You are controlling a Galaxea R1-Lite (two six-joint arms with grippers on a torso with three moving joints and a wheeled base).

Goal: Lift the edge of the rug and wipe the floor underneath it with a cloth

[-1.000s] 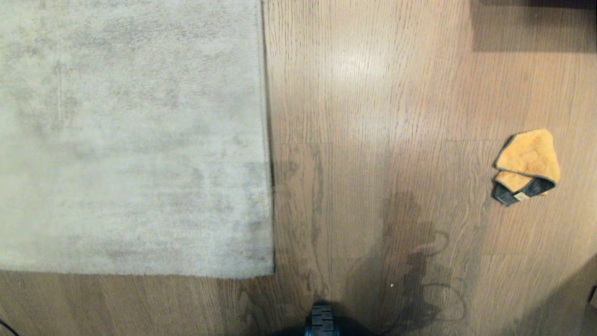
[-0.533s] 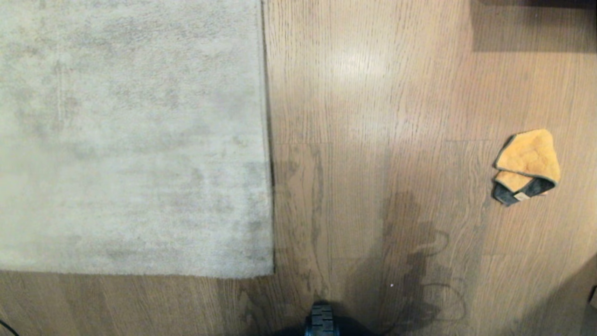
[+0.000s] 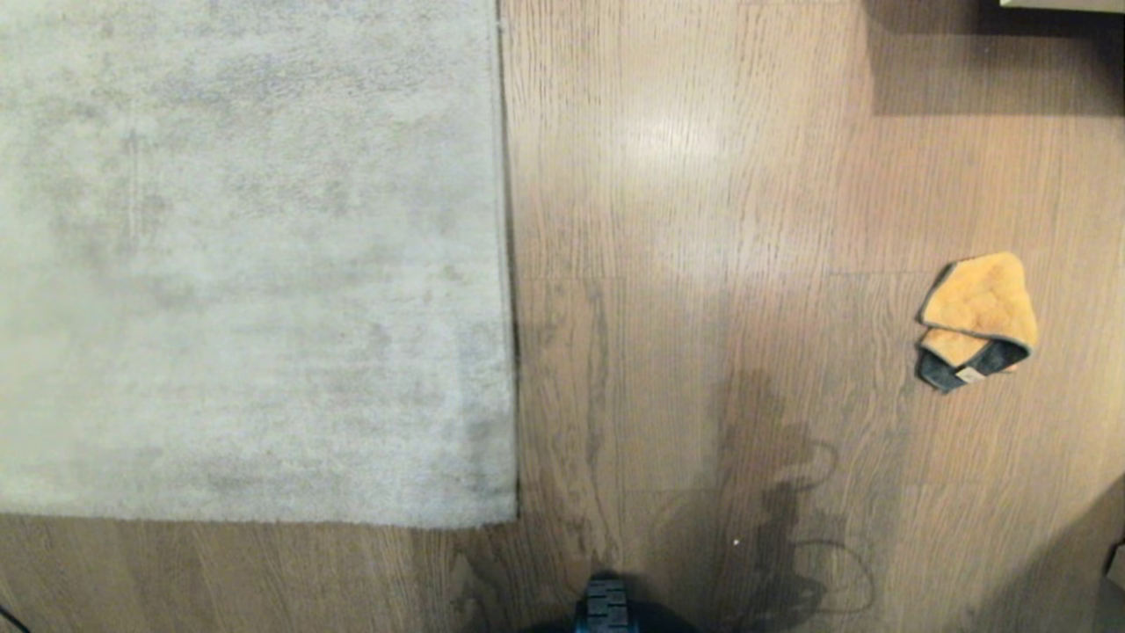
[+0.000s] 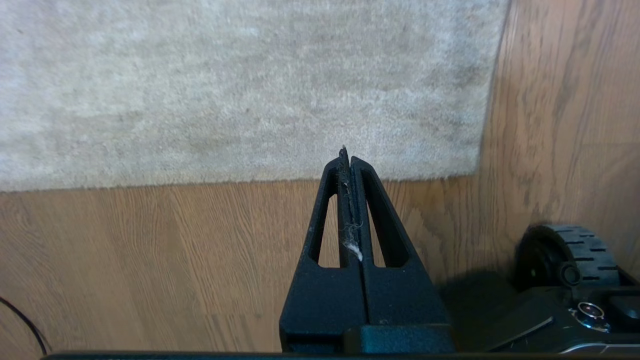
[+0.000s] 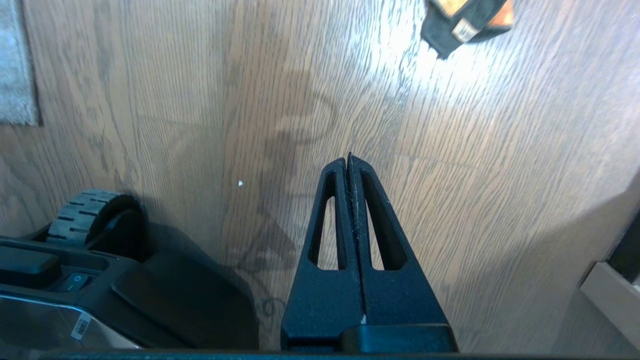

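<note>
Head view: neither arm in frame. The rug edge (image 3: 505,264) ran straight down to a corner at lower left-centre, lying flat on the floor (image 3: 685,220). The cloth (image 3: 974,322) lay folded far right, well apart from the rug, orange pile up, dark grey patch at its near end. A base wheel (image 3: 606,609) poked in at the bottom edge.

Left wrist view, which alone showed the left gripper (image 4: 347,151): fingers pressed together, nothing held, only a wisp of pale lint caught in the seam. It hung above bare floor, tips pointing at the near rug border; the rug corner lay ahead and toward the robot's base (image 4: 570,300).

Right wrist view, which alone showed the right gripper (image 5: 348,157): closed tight, empty, above bare planks. The cloth lay ahead of its tips and off to the outer side, partly cut by the frame, a label showing on the grey patch. A sliver of rug showed beyond the base side.
</note>
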